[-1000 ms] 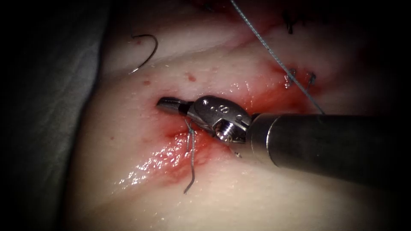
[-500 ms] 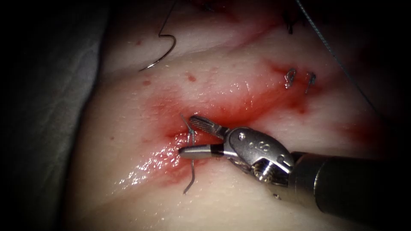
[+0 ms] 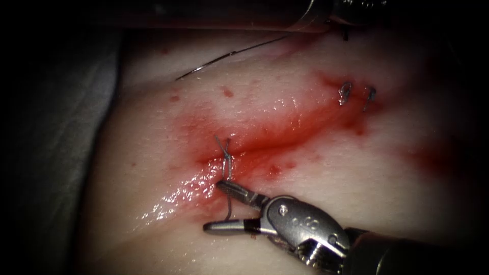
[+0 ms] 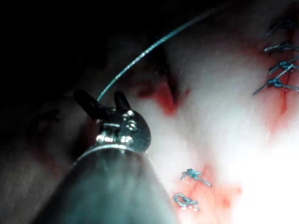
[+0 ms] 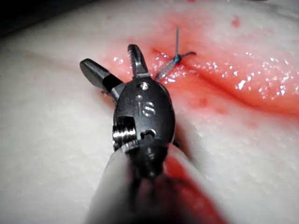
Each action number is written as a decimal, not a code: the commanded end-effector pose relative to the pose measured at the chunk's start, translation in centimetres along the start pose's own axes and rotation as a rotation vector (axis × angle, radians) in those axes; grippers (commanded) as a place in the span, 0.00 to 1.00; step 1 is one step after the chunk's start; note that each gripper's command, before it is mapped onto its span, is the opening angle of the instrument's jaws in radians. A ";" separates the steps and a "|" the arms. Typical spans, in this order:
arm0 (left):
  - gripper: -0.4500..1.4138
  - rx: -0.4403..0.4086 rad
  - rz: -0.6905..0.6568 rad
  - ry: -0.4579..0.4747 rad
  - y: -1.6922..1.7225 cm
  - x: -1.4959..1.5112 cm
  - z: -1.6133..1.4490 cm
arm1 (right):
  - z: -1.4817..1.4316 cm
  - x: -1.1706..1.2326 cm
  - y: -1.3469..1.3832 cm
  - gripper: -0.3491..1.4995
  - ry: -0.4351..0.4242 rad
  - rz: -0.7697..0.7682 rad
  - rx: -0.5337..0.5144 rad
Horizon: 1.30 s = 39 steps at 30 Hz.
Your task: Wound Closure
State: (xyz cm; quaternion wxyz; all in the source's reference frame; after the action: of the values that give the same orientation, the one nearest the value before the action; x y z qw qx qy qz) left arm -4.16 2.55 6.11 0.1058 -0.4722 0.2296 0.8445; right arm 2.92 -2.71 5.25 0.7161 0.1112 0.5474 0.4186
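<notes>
the right tool [image 3: 216, 206] has its jaws spread wide and holds nothing; they straddle the tail of thread [image 3: 228, 203] hanging near of the knot [image 3: 224, 151] on the cut [image 3: 275, 140]. the left tool [image 4: 106, 100] (seen from its own wrist camera) has its jaws parted too, a strand of thread [image 4: 154, 46] running out from between them; whether they pinch it i cannot tell. the needle [image 3: 224, 57] lies flat on the tissue [image 3: 356, 178] at the far left, not in it. two finished stitches [image 3: 356, 94] sit far right, amid red fluid [image 3: 285, 127].
</notes>
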 end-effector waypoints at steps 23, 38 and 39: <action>0.99 -0.474 -0.249 0.011 0.06 -1.04 -1.52 | 0.10 -0.14 -0.04 0.82 0.000 -0.030 0.017; 0.91 -0.410 -0.327 0.044 -0.07 -0.84 -1.39 | 0.05 -0.14 -0.17 0.77 -0.016 -0.033 0.048; 0.91 -0.410 -0.332 0.050 -0.10 -0.80 -1.28 | 0.05 -0.14 -0.18 0.76 -0.016 -0.033 0.049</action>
State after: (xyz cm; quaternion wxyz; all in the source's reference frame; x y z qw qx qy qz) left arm -2.82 2.13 6.14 0.1386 -0.5388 -0.0223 0.8307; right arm 2.97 -2.86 5.20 0.7246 0.1221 0.5531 0.3926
